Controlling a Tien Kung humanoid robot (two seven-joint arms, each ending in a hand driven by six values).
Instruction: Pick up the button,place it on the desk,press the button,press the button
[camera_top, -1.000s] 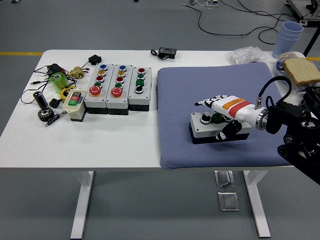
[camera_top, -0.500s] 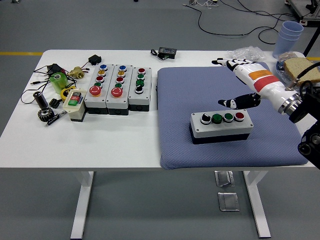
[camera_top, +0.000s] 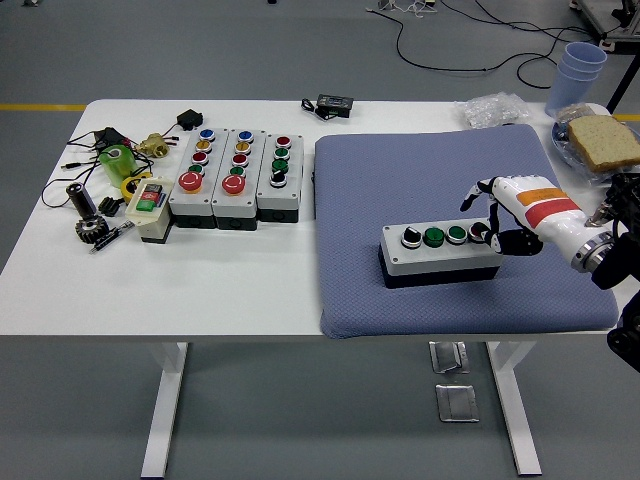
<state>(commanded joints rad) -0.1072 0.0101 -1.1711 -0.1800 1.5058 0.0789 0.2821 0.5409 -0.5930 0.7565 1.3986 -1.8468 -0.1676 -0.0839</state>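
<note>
A grey button box (camera_top: 440, 255) with a black base lies on the blue mat (camera_top: 400, 180), right of the table's middle. Its top carries a black knob, two green buttons and a red button in a row. My right hand (camera_top: 488, 218), white with an orange stripe, reaches in from the right and sits at the box's right end. Its fingers (camera_top: 497, 240) are loosely bent downward, holding nothing, and they hover above the box near the red button, partly hiding it. One finger arches above the green button. My left arm is out of view.
Three more button boxes (camera_top: 238, 175) and a small yellow switch box (camera_top: 148, 205) stand at the left with cables, a gear and loose parts. Behind the mat are a black adapter (camera_top: 335, 103), a plastic bag (camera_top: 492, 108), stacked cups (camera_top: 580, 70) and bread (camera_top: 605, 140).
One second ago my right hand lay across the box. It then lifted up and back to the right, and has now come down again to the box's right end.
</note>
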